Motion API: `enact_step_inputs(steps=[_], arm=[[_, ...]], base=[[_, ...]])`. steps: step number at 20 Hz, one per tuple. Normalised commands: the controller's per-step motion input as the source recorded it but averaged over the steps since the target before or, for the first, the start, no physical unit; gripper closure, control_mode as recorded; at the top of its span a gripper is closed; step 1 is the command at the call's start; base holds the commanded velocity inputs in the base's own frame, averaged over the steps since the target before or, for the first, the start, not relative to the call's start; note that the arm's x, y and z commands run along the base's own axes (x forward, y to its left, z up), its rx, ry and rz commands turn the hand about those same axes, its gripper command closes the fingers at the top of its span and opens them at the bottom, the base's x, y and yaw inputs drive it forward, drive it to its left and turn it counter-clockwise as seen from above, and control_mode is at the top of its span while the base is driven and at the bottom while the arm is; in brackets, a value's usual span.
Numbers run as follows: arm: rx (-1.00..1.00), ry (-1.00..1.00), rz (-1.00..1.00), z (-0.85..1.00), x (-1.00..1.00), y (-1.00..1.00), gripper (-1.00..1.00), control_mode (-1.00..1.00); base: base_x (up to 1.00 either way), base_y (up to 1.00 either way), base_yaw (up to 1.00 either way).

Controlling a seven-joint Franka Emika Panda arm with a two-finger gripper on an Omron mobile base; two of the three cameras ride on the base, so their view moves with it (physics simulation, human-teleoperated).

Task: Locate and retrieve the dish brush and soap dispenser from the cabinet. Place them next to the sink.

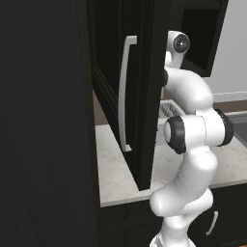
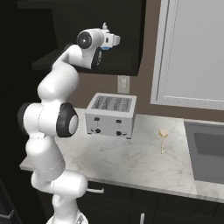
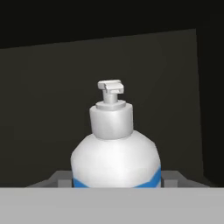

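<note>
Sitting upright inside the cabinet [image 1: 144,96], close before the hand camera: the soap dispenser [image 3: 114,153], white pump top up, blue band low on the body. Flanked at its base by the gripper [image 2: 106,40], fingers [image 3: 59,178] a little off each side of the bottle; looks like a grip closing or just made (contact itself hidden under the view's lower edge, so cannot tell). In the right base view, a trace of blue and a white nozzle at the hand, up inside the dark cabinet opening.

Likely risks from here: a rounded, smooth bottle slipping or tipping if pinched too low or off-centre; pump top catching the cabinet's upper edge on the way out; elbow brushing the open door [image 1: 123,91] with its long pale handle.

Below, a marbled pale worktop [image 2: 131,162] carrying a silver toaster [image 2: 111,115]. Already lying on it, the dish brush [image 2: 163,136], near the sink [image 2: 208,151] at the right. Brown wall behind, a wall socket above the toaster, a pale window frame [image 2: 162,57] beside.
</note>
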Motion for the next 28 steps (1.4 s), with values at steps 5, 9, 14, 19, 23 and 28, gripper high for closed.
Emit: enact_step_inputs(steps=[5,9,14,19,23,28], arm=[[0.01,-0.02,0.00,0.17,-0.53,0.07,1.00,-1.00],[-0.01,0.00,-0.01,0.02,-0.32,0.16,1.00,-1.00],[0.00,0.01,0.00,0.10,-0.44,0.14,1.00,-1.00],[0.00,0.00,0.00,0.14,-0.65,0.10,1.00,-1.00],[0.00,0.00,0.00,0.13,-0.69,0.08,1.00,-1.00],[0.00,0.00,0.00,0.09,-0.75,0.05,1.00,-1.00]], base=[[0.00,0.00,0.00],[0.00,0.00,0.00],[0.00,0.00,0.00],[0.00,0.00,0.00],[0.00,0.00,0.00],[0.00,0.00,0.00]])
